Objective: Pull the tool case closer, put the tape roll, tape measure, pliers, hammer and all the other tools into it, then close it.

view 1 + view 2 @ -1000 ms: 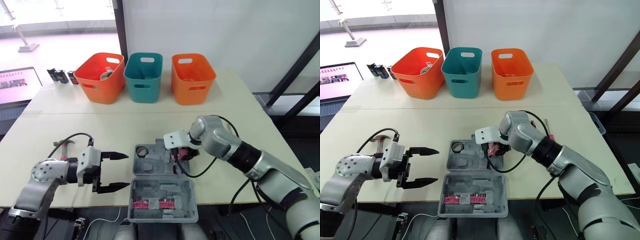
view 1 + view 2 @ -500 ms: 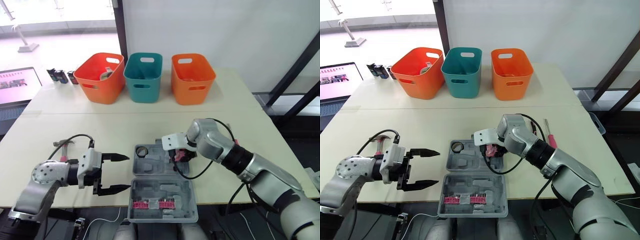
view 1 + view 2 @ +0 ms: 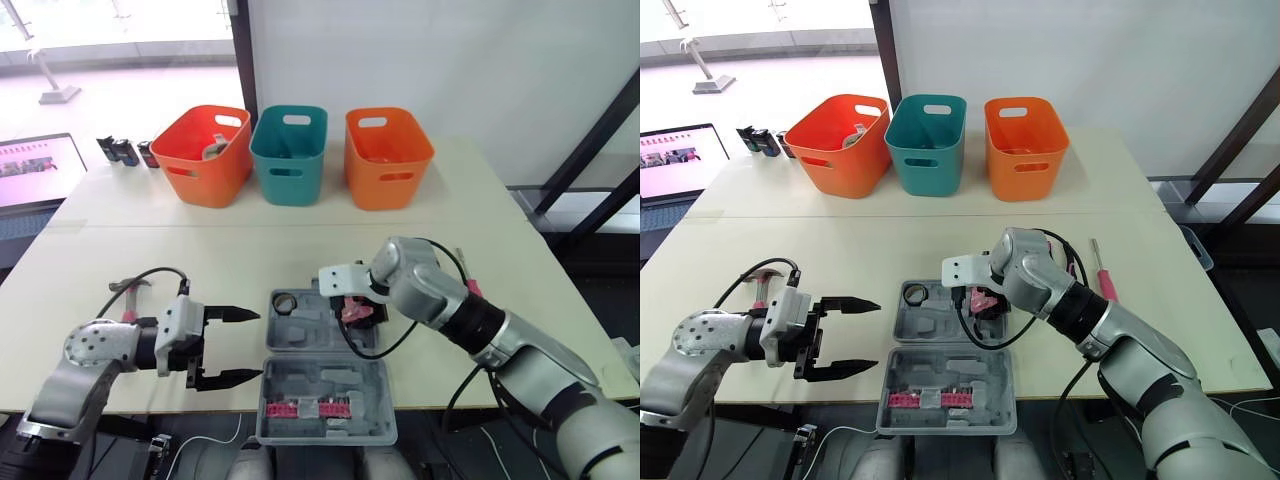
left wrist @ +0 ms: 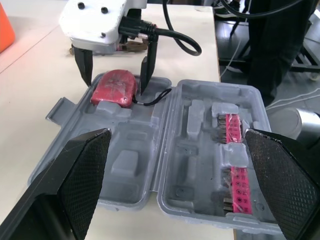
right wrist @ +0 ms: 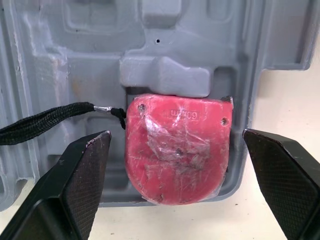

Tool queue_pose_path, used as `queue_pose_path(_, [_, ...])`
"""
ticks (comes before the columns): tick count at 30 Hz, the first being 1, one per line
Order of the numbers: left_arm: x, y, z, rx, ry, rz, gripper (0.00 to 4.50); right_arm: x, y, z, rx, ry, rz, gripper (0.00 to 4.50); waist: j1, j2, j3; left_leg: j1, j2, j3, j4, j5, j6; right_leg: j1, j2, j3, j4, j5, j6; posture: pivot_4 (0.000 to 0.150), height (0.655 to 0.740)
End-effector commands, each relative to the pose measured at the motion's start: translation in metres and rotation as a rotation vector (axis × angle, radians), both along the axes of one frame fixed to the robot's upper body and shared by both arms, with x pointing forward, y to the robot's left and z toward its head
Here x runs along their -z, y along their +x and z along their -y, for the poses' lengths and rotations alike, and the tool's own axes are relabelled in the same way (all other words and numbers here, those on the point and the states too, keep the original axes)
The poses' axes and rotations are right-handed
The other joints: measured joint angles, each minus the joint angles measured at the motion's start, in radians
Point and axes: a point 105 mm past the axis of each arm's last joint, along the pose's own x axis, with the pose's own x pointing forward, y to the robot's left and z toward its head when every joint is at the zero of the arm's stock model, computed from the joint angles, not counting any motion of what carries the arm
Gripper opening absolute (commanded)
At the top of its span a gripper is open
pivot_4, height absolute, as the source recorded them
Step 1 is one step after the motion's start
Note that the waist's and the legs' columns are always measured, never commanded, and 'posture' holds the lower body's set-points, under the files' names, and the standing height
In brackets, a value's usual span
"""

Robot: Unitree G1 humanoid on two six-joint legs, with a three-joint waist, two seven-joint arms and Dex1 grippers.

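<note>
The red tape measure lies in a corner pocket of the open tool case on the bench, so the right hand, spread wide astride it, should lift straight up clear of the black strap; the left hand hovers spread beside the case.

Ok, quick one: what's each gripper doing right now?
Left gripper: open, empty, beside the tool case.
Right gripper: open, astride the tape measure lying in the case, not gripping it.
</note>
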Motion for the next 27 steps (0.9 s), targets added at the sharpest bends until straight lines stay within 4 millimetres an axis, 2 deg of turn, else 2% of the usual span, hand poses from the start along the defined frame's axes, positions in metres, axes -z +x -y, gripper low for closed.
queue_pose_path(1, [-0.007, -0.001, 0.004, 0.03, -0.009, 0.028, 4.5, -0.028, 0.001, -0.004, -0.006, 0.084, 0.048, 4.46, 0.0, 0.0, 0.0, 0.0, 0.0, 0.0, 0.0, 0.0, 0.0, 0.0, 0.0, 0.0, 0.0, 0.0, 0.0, 0.15, 0.74])
queue_pose_path(4, [-0.008, 0.0, 0.004, 0.031, -0.007, 0.029, 4.5, -0.039, -0.001, 0.002, 0.024, 0.168, 0.041, 4.46, 0.0, 0.0, 0.0, 0.0, 0.0, 0.0, 0.0, 0.0, 0.0, 0.0, 0.0, 0.0, 0.0, 0.0, 0.0, 0.15, 0.74])
queue_pose_path(7, [-0.007, 0.0, 0.004, 0.029, -0.006, 0.029, 4.5, -0.041, -0.004, 0.01, 0.058, 0.239, 0.023, 4.46, 0.001, 0.0, 0.0, 0.0, 0.0, 0.0, 0.0, 0.0, 0.0, 0.0, 0.0, 0.0, 0.0, 0.0, 0.0, 0.15, 0.74])
queue_pose_path(8, [-0.007, 0.0, 0.004, 0.027, -0.006, 0.029, 4.5, -0.041, -0.006, 0.012, 0.072, 0.267, 0.011, 3.95, 0.001, 0.0, 0.0, 0.0, 0.0, 0.0, 0.0, 0.0, 0.0, 0.0, 0.0, 0.0, 0.0, 0.0, 0.0, 0.15, 0.74])
queue_pose_path(9, [-0.007, 0.0, 0.004, 0.026, -0.006, 0.028, 4.5, -0.04, -0.008, 0.015, 0.077, 0.283, 0.003, 3.68, 0.001, 0.0, 0.0, 0.0, 0.0, 0.0, 0.0, 0.0, 0.0, 0.0, 0.0, 0.0, 0.0, 0.0, 0.0, 0.15, 0.74])
queue_pose_path(14, [-0.006, 0.0, 0.004, 0.022, -0.01, 0.025, 4.5, -0.036, -0.013, 0.018, 0.095, 0.39, 0.033, 1.15, -0.002, 0.0, 0.0, 0.0, 0.0, 0.0, 0.0, 0.0, 0.0, 0.0, 0.0, 0.0, 0.0, 0.0, 0.0, 0.15, 0.74])
queue_pose_path(23, [-0.006, 0.0, 0.004, 0.012, -0.014, 0.022, 4.5, -0.02, -0.016, 0.026, 0.13, 0.578, 0.1, 1.15, 0.0, -0.001, 0.0, 0.0, 0.0, 0.0, 0.001, 0.0, 0.0, 0.001, 0.0, 0.0, 0.0, 0.0, 0.0, 0.15, 0.74])
queue_pose_path(27, [-0.005, 0.0, 0.004, 0.007, -0.014, 0.023, 4.5, -0.009, -0.01, 0.035, 0.235, 0.667, 0.134, 1.15, 0.0, -0.001, 0.0, 0.0, 0.0, 0.0, 0.001, 0.0, 0.0, 0.001, 0.0, 0.0, 0.0, 0.0, -0.001, 0.15, 0.74])
